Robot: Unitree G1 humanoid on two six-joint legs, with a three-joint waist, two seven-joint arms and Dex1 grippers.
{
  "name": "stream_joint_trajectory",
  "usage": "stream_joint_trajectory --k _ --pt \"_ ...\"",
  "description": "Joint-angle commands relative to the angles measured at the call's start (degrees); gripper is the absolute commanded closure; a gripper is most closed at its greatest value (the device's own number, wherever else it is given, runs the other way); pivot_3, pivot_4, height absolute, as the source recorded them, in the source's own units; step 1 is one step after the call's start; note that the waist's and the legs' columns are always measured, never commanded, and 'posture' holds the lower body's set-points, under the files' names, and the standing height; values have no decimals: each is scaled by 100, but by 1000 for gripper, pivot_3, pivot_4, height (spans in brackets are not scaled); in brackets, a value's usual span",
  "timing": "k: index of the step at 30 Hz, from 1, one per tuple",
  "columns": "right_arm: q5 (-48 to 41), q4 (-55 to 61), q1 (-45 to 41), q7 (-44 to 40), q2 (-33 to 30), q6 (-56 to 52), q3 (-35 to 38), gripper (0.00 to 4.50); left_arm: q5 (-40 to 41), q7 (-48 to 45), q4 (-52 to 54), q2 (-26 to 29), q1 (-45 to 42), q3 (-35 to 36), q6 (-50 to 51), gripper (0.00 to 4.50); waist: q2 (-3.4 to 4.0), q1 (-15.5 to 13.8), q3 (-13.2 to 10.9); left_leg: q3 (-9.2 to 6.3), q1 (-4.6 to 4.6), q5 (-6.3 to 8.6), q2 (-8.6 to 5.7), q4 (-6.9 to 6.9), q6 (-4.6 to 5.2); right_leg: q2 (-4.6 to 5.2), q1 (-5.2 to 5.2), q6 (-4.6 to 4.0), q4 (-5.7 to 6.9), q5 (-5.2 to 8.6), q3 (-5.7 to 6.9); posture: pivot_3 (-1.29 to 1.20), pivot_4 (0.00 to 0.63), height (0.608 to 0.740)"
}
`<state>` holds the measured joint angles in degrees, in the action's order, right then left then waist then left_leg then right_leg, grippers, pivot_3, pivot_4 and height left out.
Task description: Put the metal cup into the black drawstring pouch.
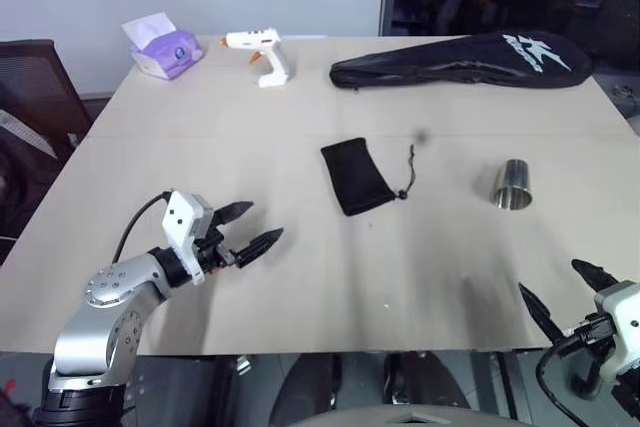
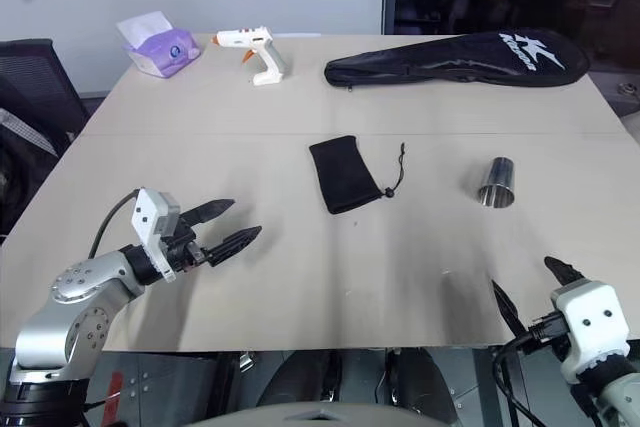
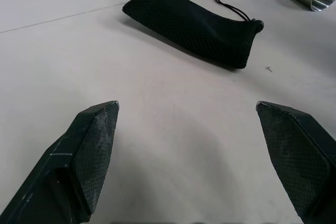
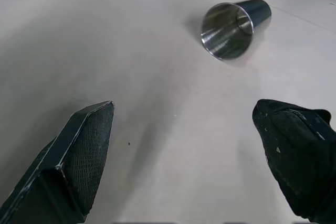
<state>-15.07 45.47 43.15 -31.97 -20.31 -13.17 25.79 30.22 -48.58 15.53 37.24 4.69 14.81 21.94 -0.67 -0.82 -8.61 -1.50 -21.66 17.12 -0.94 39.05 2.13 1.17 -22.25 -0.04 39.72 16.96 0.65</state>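
The metal cup lies on its side on the right part of the beige table, its open mouth turned towards my right gripper, as the right wrist view shows the metal cup. The black drawstring pouch lies flat near the table's middle, cord and toggle on its right. My left gripper hovers open at the front left, pointing at the pouch, with a stretch of bare table between. My right gripper stands open at the front right edge, short of the cup.
A long black racket bag with a white logo lies along the far right of the table. A white glue gun and a purple tissue pack sit at the far left. A dark chair stands off the left side.
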Motion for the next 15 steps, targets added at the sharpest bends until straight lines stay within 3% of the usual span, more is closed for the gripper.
stream_joint_trajectory --k 1,6,11,15 --pt "-102 78 -124 5 23 251 -20 0 48 -258 -42 146 -409 -91 -75 101 0 0 0 0 -1 0 0 0 0 0 0 0 0 0 0 0 150 740" --pt "-162 435 -492 -72 -146 194 -469 0 35 -563 -244 156 -1889 -828 237 101 8 -56 0 -8 -7 -2 0 17 -1 0 3 0 1 0 15 0 150 740" --pt "-75 642 -503 62 -192 172 -581 0 -1167 -499 -327 277 -3268 -2198 523 101 1 -4 -4 -4 -16 -5 -3 9 -10 -7 -1 4 -6 -1 13 0 150 740" --pt "110 752 -501 321 -125 94 -667 0 -1682 -938 -1003 -152 -4391 -3291 619 101 1 -5 -5 -1 -18 -4 -5 9 -7 -9 -3 6 -6 -1 12 0 150 740"
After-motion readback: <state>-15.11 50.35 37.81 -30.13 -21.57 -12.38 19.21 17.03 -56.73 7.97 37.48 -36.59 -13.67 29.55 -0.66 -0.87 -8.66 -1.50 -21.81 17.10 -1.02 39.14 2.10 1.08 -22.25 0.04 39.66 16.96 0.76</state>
